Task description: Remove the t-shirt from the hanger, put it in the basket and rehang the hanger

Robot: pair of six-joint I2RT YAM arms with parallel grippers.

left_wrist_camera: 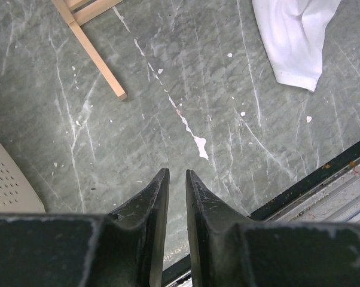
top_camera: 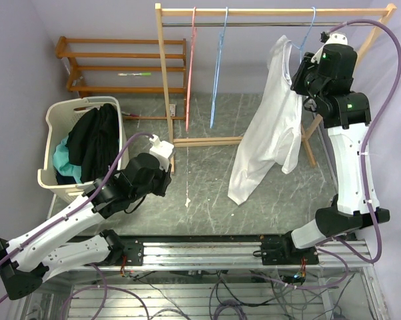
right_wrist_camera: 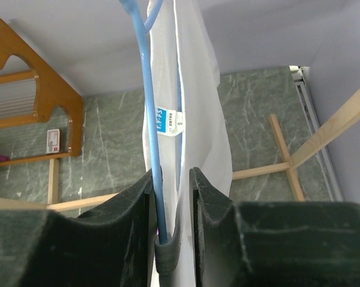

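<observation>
A white t-shirt (top_camera: 270, 133) hangs on a light blue hanger (top_camera: 309, 30) at the right end of the rail of the wooden rack (top_camera: 164, 80). My right gripper (top_camera: 300, 73) is up at the shirt's shoulder. In the right wrist view it (right_wrist_camera: 175, 173) is part open around the blue hanger arm (right_wrist_camera: 145, 72) together with white shirt cloth (right_wrist_camera: 198, 89); the neck label shows just above the jaws. My left gripper (top_camera: 167, 187) hangs low over the floor, left of the shirt, shut and empty (left_wrist_camera: 177, 173). The shirt's hem (left_wrist_camera: 296, 42) shows at the top right of the left wrist view.
A cream laundry basket (top_camera: 60, 120) with dark and teal clothes stands at the left. An empty pink hanger (top_camera: 190, 67) and an empty blue hanger (top_camera: 219, 67) hang on the rail. A wooden shelf (top_camera: 120, 63) stands at the back. The rack's foot (left_wrist_camera: 96, 57) lies on the floor.
</observation>
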